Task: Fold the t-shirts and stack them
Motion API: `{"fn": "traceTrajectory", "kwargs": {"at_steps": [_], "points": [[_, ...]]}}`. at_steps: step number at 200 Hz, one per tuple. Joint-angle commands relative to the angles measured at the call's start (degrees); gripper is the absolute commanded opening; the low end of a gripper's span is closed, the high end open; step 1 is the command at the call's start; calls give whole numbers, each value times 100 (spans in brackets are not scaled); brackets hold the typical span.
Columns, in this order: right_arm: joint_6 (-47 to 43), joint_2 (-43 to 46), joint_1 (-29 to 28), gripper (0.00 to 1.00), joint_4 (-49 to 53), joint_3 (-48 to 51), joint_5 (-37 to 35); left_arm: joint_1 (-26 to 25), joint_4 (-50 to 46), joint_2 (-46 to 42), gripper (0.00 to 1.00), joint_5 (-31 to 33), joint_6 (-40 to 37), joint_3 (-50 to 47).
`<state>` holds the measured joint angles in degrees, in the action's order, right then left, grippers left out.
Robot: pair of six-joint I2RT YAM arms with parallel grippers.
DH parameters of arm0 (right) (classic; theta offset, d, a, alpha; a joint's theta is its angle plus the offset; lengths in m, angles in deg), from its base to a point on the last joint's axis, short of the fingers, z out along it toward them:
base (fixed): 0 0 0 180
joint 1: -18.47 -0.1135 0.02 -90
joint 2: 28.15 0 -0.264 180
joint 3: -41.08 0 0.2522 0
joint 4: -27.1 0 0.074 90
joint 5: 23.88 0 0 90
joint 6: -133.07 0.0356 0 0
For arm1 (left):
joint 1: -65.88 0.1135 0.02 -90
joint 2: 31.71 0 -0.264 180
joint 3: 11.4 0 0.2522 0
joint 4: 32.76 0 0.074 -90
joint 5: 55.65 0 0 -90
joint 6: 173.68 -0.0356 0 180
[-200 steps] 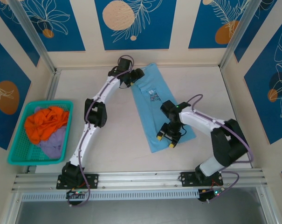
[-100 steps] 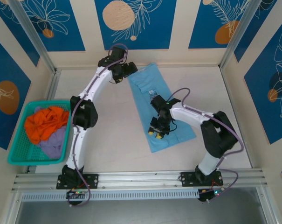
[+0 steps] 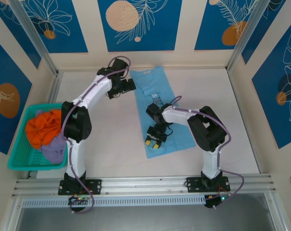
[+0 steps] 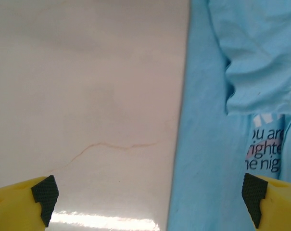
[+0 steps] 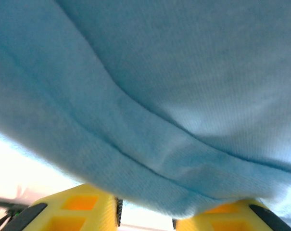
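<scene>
A light sky-blue t-shirt (image 3: 176, 132), folded into a long strip with chest lettering (image 3: 158, 102), lies on the table's middle. My right gripper (image 3: 155, 140) sits at the strip's lower left edge. In the right wrist view the shirt's hem (image 5: 150, 178) bunches between the yellow fingers (image 5: 73, 211), which are partly open. My left gripper (image 3: 128, 86) hovers at the shirt's upper left edge, open. In the left wrist view its wide-apart fingertips (image 4: 43, 192) straddle the boundary between bare table and blue cloth (image 4: 208, 144), with nothing held.
A teal mesh basket (image 3: 20, 144) at the left table edge holds crumpled orange cloth (image 3: 46, 127) and lavender cloth (image 3: 54, 150). Patterned walls close off the back and sides. A metal rail (image 3: 145, 185) runs along the near edge.
The right gripper closed partway at the shirt's lower edge and slid left, dragging the lower end with it. The left gripper opened wider and drew left off the collar end.
</scene>
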<state>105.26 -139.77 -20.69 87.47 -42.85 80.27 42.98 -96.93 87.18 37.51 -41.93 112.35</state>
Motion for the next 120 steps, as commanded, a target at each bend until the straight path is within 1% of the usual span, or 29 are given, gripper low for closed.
{"fn": "traceTrajectory", "kwargs": {"at_steps": [1,29,54,65,94,120], "points": [[398,-458,-179,35,-273,-416,358,298,282,-642,100,133,-154,-570],[442,-977,-441,37,-189,-1223,523,508,326,-995,100,-152,-337,-969],[513,-1267,-712,38,-352,-1702,707,539,519,-1317,100,-440,-321,-1526],[479,-1318,-807,39,-272,-1878,658,540,630,-1463,100,-545,-296,-1771],[552,-903,-963,43,-407,-1708,361,567,572,-1601,100,-751,-427,-2006],[-78,-111,-998,52,-363,-1700,-100,567,512,-1883,100,-977,-535,-2325]]}}
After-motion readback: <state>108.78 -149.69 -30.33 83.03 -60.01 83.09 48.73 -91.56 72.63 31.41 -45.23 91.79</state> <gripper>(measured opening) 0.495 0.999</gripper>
